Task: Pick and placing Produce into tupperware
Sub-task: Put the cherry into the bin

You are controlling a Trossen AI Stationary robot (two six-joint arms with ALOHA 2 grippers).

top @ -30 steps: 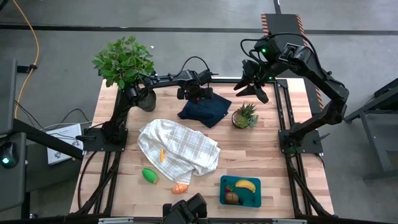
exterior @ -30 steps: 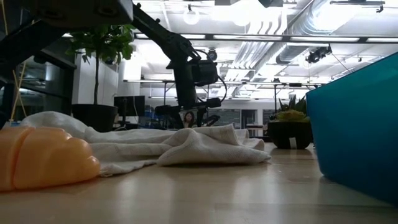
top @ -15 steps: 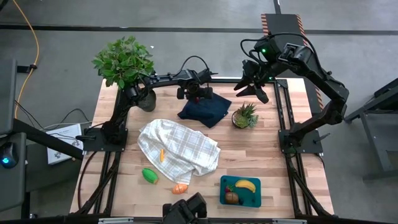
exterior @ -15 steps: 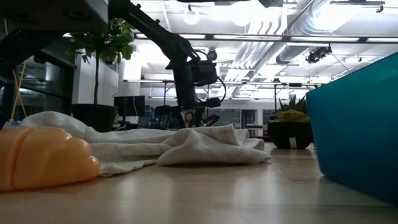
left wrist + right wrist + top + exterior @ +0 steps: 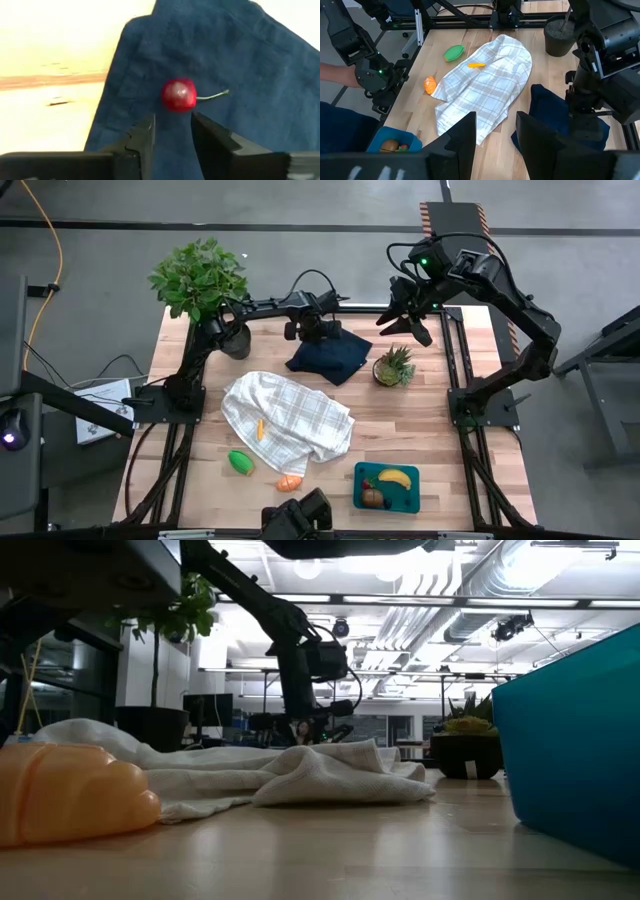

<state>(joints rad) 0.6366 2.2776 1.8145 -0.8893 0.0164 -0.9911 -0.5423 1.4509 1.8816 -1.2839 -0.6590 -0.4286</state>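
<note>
A red cherry [image 5: 178, 95] with a thin stem lies on the dark navy cloth [image 5: 240, 75] at the table's far side. My left gripper [image 5: 172, 135] hovers over that cloth [image 5: 330, 355], open, its fingertips just short of the cherry and touching nothing. It also shows in the high view [image 5: 313, 330]. The teal tupperware [image 5: 412, 498] sits near the near edge and holds a yellow banana [image 5: 394, 477], a brown round one [image 5: 372, 498] and a red berry [image 5: 367, 483]. A green piece [image 5: 240, 462] and an orange piece [image 5: 290, 482] lie on the wood. A small orange piece [image 5: 261, 428] rests on the checked towel. My right gripper [image 5: 495, 130] waits open, raised at the far right [image 5: 408, 322].
A white checked towel [image 5: 288, 420] lies crumpled mid-table. A small spiky potted plant [image 5: 394, 367] stands right of the navy cloth, and a large leafy potted plant [image 5: 205, 285] at the far left corner. Bare wood [image 5: 430, 420] lies between the towel and the right edge.
My left gripper has barely moved above the navy cloth, staying at about the same height. Nothing else has moved.
</note>
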